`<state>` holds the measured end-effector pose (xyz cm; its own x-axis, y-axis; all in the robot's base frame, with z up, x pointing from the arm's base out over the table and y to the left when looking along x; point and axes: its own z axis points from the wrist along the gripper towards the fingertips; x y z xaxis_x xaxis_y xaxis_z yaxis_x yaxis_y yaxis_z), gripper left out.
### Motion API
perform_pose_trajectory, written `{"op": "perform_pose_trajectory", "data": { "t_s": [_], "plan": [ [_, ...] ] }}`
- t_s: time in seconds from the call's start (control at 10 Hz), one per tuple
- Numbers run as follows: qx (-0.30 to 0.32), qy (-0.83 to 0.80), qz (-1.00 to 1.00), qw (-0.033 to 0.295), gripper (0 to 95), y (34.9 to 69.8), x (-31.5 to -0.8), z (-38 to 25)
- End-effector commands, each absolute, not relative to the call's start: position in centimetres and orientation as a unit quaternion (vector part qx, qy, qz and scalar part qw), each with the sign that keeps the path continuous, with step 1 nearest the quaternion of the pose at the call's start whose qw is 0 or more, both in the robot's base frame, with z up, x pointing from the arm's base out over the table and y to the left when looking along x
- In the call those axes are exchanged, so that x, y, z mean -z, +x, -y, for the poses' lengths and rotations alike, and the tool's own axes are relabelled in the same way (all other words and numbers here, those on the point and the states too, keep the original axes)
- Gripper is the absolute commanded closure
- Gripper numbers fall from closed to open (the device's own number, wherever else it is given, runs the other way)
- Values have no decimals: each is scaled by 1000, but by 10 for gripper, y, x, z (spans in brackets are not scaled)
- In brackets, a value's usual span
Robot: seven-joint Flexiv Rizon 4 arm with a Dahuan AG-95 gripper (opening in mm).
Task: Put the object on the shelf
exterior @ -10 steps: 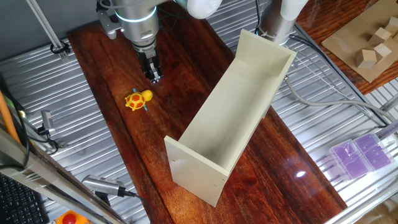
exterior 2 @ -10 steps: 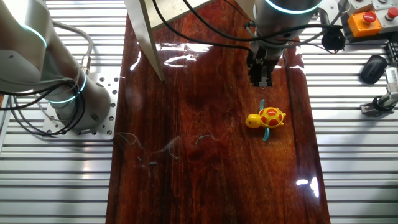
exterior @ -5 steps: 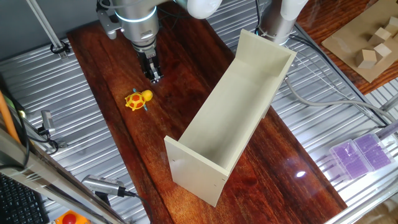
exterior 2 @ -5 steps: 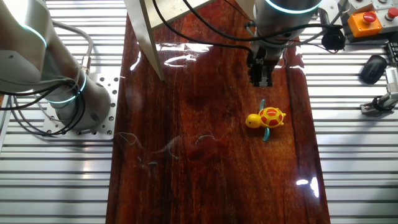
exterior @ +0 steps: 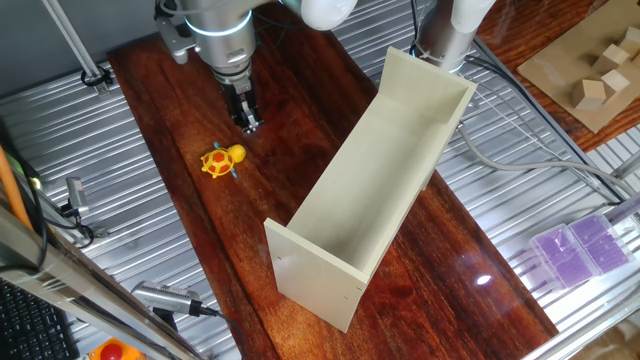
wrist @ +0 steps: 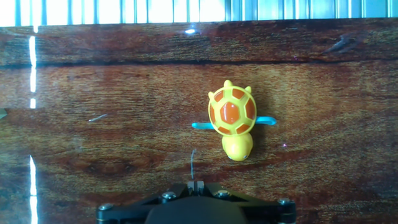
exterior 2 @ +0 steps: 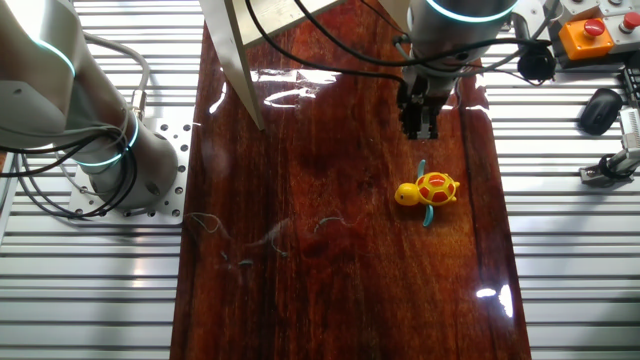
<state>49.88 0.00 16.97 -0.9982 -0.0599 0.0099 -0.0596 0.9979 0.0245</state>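
One fixed view: shelf (exterior: 375, 185) lies trough-up on dark wood tabletop (exterior: 180, 120), nothing inside; cardboard tray (exterior: 585, 70) at far corner holds pale wooden blocks (exterior: 592, 93). Turtle (exterior: 222, 160) on tabletop near gripper (exterior: 248, 125), fingers together, holding nothing.

Other fixed view: turtle (exterior 2: 428, 189) just below gripper (exterior 2: 420, 128), apart; shelf cut off at top.

Hand view: turtle (wrist: 231, 118) shell-up; fingertips at bottom edge.

A small yellow toy turtle (exterior: 222, 160) (exterior 2: 427, 190) (wrist: 231, 117) sits belly-down on dark wood — orange-red shell up, thin light-blue bits poking out both sides. Well apart from it stands the shelf (exterior: 372, 178), a long cream-white trough with flat end panels — open side up.
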Motion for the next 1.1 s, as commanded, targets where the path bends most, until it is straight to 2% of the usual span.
{"op": "perform_pose_trajectory", "data": {
  "t_s": [0.1,0.6,1.1],
  "plan": [
    [15,99,995,4,950,497,-169,1],
    [11,161,987,-1,950,510,-154,18],
    [13,184,983,-2,950,547,-124,39]
  ]
}}
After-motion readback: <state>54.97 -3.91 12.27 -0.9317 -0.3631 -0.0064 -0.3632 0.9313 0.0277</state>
